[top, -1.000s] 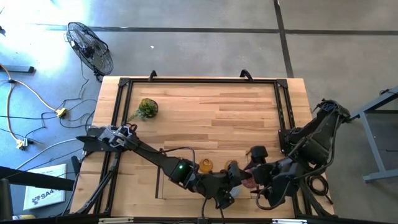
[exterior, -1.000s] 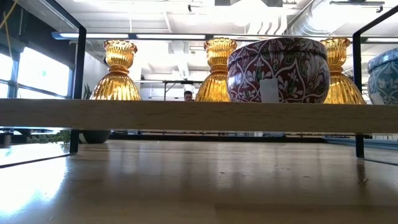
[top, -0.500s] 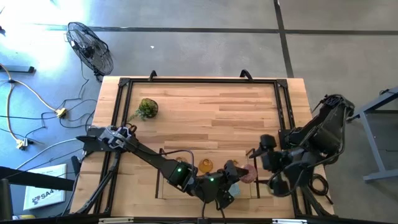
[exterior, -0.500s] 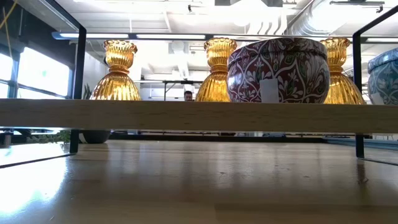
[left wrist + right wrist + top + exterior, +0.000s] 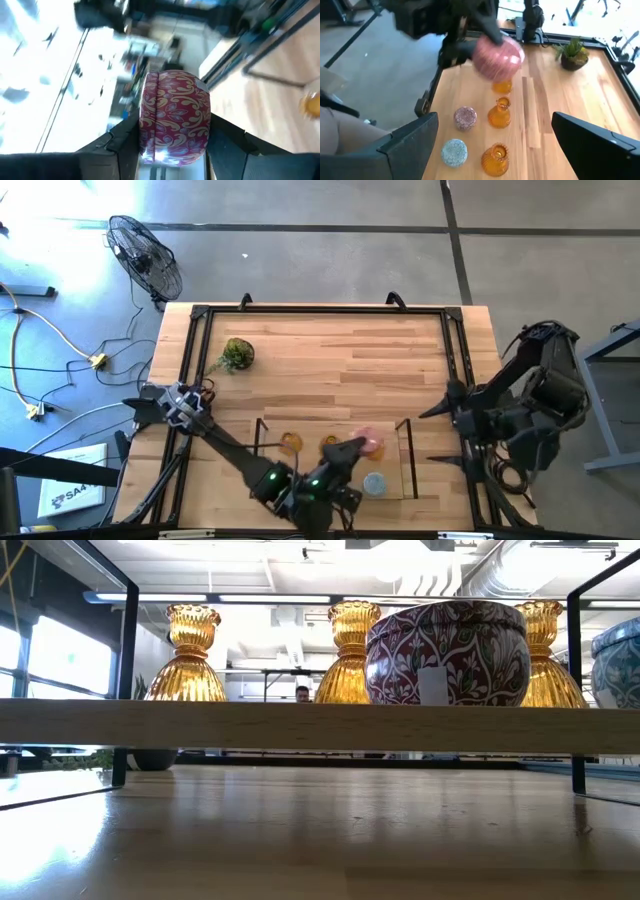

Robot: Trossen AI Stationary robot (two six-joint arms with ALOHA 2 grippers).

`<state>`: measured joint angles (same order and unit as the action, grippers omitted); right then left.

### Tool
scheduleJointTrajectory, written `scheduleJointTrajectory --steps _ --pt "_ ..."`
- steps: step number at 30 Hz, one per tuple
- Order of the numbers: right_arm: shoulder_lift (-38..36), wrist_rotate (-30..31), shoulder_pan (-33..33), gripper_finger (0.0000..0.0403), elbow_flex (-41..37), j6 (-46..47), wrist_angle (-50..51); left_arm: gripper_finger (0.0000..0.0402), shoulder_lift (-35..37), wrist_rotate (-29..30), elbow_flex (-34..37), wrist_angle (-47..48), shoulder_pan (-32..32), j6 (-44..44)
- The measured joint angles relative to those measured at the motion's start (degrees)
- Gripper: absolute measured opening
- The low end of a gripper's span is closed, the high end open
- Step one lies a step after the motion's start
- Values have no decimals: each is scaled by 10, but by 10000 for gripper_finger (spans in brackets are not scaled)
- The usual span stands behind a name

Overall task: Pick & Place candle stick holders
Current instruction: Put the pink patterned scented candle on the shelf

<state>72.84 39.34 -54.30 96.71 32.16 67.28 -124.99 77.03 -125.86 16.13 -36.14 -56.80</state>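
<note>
While clamped between the dark jaws of the left gripper (image 5: 172,150), round red holder (image 5: 174,116) with cream scrollwork, glossy, raised above the front of the wooden bench (image 5: 350,360). Right gripper (image 5: 495,145) near right edge, jaws spread wide, holding nothing. On bench below: three ribbed amber holders (image 5: 499,112), narrow-necked; two low speckled round holders (image 5: 465,118), mauve and pale blue.

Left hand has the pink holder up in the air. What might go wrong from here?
1. The left hand pinches the round pink holder by its curved sides. It may slip and drop onto the amber holders lined up close below.
2. Lowering it carelessly may tip a narrow-necked amber holder or bump the mauve holder beside them.
</note>
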Motion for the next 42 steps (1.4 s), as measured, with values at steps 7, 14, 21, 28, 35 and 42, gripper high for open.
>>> scheduleJointTrajectory --steps 7,14,21,28,35,42 --pt "10 18 -34 385 0 -7 14 179 0 129 0 55 -51 95" --pt "25 30 -51 385 0 6 15 181 0 132 0 89 -88 177" --pt "47 24 -51 385 0 38 15 181 -6 131 -1 124 -116 241" --pt "71 23 -51 385 0 77 15 181 -29 129 -1 128 -148 245" --pt "91 32 -51 385 0 83 10 182 -52 130 -1 127 -178 268" --pt "101 43 -51 385 0 84 -25 182 -77 129 -1 123 -202 276"
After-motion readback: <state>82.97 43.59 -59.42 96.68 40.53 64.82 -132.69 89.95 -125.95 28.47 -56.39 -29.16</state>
